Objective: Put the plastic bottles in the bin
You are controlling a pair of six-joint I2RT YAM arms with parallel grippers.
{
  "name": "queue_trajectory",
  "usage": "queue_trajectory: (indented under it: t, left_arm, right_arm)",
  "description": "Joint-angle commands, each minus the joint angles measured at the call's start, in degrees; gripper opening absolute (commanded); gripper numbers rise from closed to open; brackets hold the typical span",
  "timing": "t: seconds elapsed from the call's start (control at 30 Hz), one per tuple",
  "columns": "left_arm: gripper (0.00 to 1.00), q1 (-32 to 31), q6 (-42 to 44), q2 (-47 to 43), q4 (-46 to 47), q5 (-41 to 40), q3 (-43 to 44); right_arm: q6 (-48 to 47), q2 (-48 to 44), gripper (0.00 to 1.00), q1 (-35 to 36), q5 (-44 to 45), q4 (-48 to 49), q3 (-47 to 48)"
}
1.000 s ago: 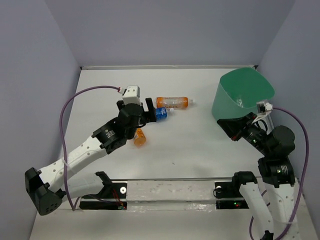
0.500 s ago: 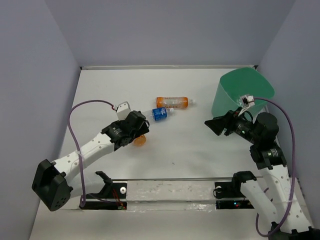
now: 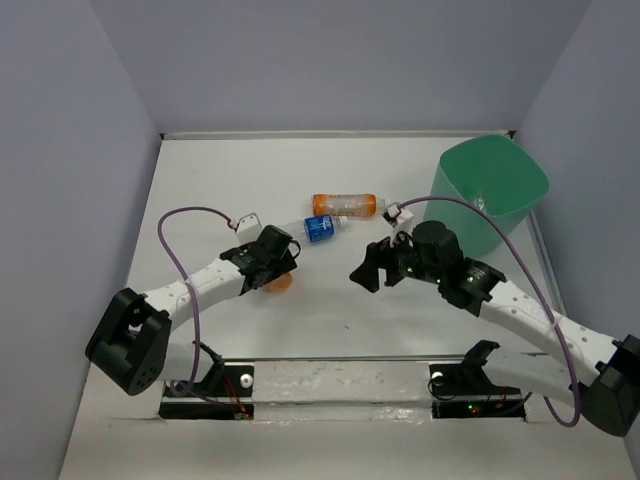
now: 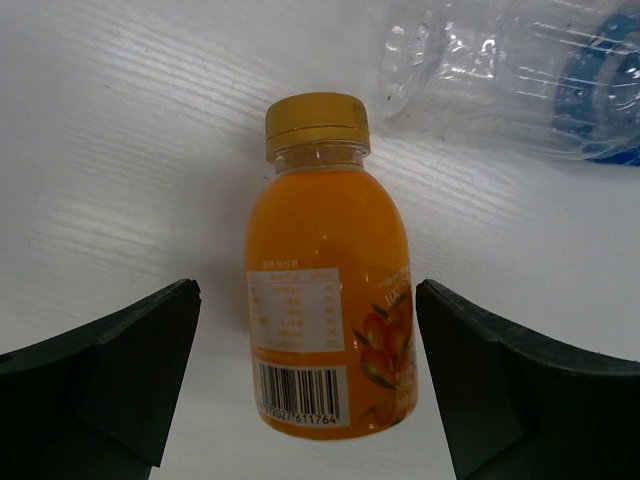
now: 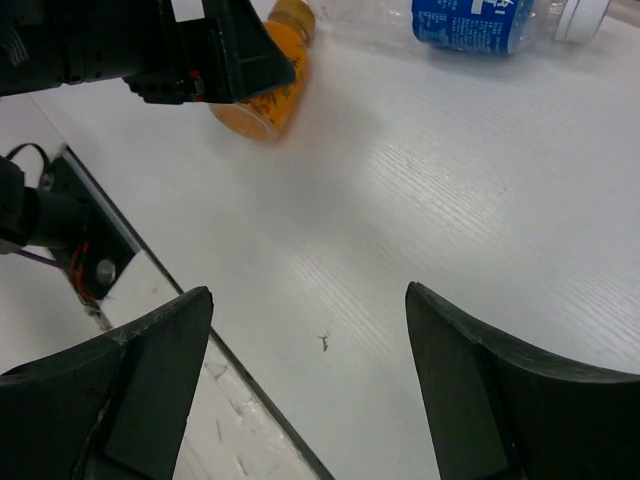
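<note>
Orange bottle [image 4: 330,300] lies on the counter [image 5: 450,200] between the left claw's [image 4: 305,330] wide-spread fingers, touching neither; that arm stretches low. The right arm reaches leftward over mid-counter, the right claw [image 3: 372,262] wide and empty. Beyond lie a blue-labelled bottle [image 3: 322,228], then a second orange bottle [image 3: 345,204]. The bin [image 3: 455,205] stands far right.

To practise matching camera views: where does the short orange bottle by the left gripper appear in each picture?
Top external: short orange bottle, left of centre, partly hidden.
Left wrist: centre, cap upward.
Right wrist: top left.
Shared landmark: blue-label bottle beside it.
</note>
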Motion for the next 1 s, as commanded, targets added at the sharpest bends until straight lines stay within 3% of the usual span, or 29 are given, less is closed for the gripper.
queue_trajectory:
  t: [0.0, 0.1, 0.27, 0.33, 0.53, 0.67, 0.97]
  left_arm:
    - [0.98, 1.4, 0.9, 1.1, 6.1, -0.1, -3.3]
    - [0.91, 2.3, 1.5, 1.0, 8.4, -0.1, -4.8]
    - [0.70, 2.9, 2.3, -1.6, 8.4, -0.1, -6.8]
    - [0.62, 3.0, 2.6, -4.2, 7.2, -0.5, -7.5]
    - [0.58, 3.0, 5.9, -20.5, -0.4, -2.1, -5.5]
    - [0.57, 3.0, 9.7, -31.1, -5.5, -5.2, -0.6]
    - [0.58, 3.0, 19.7, -38.3, -3.7, -8.5, 9.6]
  right_arm:
    - [-6.2, 3.9, 0.85, 2.2, 4.7, 2.5, 5.4]
    - [-8.4, 7.8, 0.89, 3.3, 3.9, 1.6, 8.0]
    - [-12.0, 13.7, 0.90, 3.4, 3.2, 0.9, 13.2]
    - [-17.6, 18.4, 0.89, 3.4, 0.4, -0.8, 17.5]
    - [-35.7, 31.0, 0.91, 3.4, -5.7, -9.5, 32.2]
    - [-43.7, 40.2, 0.97, 3.4, -3.9, -14.0, 41.8]
    - [-52.5, 62.2, 1.00, 3.4, -1.6, -31.0, 66.7]
